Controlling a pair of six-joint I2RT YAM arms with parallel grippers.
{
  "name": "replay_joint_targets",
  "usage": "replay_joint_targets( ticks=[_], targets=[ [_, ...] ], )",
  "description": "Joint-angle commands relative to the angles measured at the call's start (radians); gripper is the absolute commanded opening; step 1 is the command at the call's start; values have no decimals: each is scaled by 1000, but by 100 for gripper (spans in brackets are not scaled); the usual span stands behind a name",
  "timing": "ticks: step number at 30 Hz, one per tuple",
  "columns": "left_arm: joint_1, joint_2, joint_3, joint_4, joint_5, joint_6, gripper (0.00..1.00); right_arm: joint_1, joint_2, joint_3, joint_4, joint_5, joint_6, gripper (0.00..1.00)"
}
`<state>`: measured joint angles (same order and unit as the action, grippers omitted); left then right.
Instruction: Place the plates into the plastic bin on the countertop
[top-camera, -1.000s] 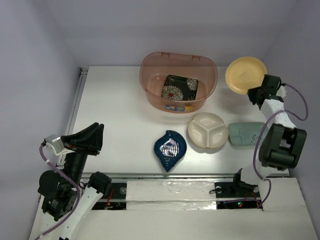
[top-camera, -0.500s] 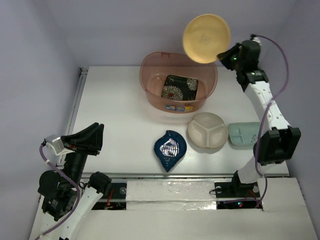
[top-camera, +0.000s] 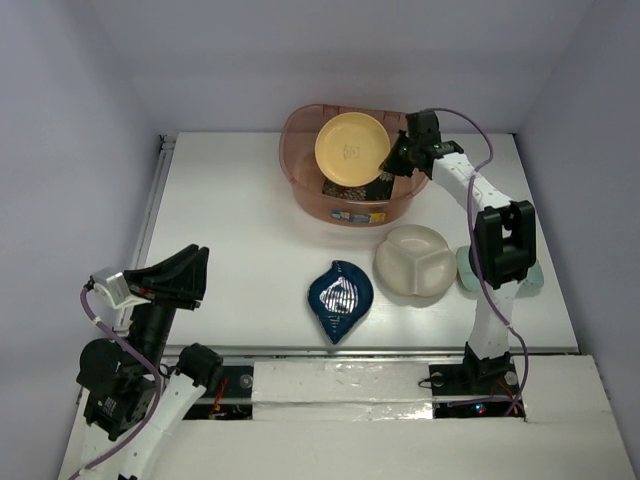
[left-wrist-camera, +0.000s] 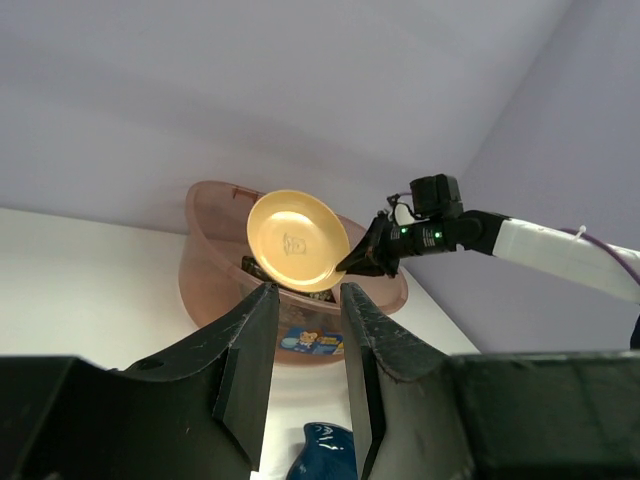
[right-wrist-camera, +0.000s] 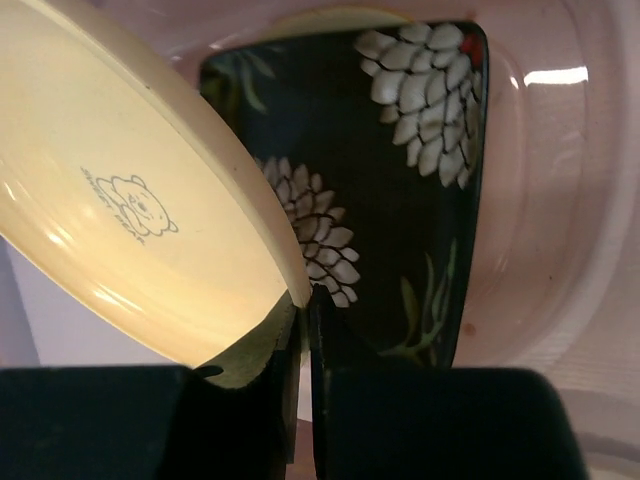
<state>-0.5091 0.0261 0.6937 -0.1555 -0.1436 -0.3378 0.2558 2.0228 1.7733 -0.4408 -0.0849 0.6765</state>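
Note:
My right gripper (top-camera: 392, 166) is shut on the rim of the plain yellow round plate (top-camera: 352, 149) and holds it tilted above the pinkish plastic bin (top-camera: 300, 185). The right wrist view shows the yellow plate (right-wrist-camera: 140, 220) clamped at my right gripper (right-wrist-camera: 303, 305), over the black square floral plate (right-wrist-camera: 400, 180) lying in the bin (right-wrist-camera: 560, 200). On the white countertop (top-camera: 230, 220) lie the dark blue leaf-shaped plate (top-camera: 339, 298), the white three-section plate (top-camera: 415, 260) and the pale green plate (top-camera: 464, 268), mostly hidden by the right arm. My left gripper (left-wrist-camera: 307, 310) is open and empty at the near left.
A metal rail (top-camera: 152, 200) runs along the countertop's left edge. The bin carries a small front sticker (top-camera: 358, 215). Walls close in behind and on both sides.
My right gripper has carried the yellow plate from the far right, up over the bin's back rim, then down and left to just above the bin. The left arm has not moved.

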Motion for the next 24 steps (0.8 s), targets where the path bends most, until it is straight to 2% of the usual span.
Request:
replay_joint_targets(
  ticks=[1, 6, 8, 9, 14, 19, 22, 24],
  targets=[
    [-6, 20, 4, 34, -4, 8, 28, -1, -19, 40, 31, -24, -6, 11],
    [-6, 20, 4, 34, -4, 8, 28, -1, 8, 57, -2, -39, -35, 29],
    [-6, 20, 4, 34, -4, 8, 28, -1, 8, 60, -9, -36, -43, 40],
    [-6, 20, 4, 33, -4, 8, 28, -1, 8, 63, -12, -35, -46, 42],
    [-6, 20, 4, 33, -4, 8, 28, -1, -51, 37, 22, -19, -58, 44],
    [-6, 12, 6, 33, -1, 8, 28, -1, -266, -75, 96, 127, -61, 44],
    [-6, 2, 6, 34, -1, 8, 28, -10, -416, -204, 160, 212, -57, 44],
    [-6, -9, 4, 34, 1, 8, 28, -36, -507, -359, 188, 258, -34, 34]
  ],
)
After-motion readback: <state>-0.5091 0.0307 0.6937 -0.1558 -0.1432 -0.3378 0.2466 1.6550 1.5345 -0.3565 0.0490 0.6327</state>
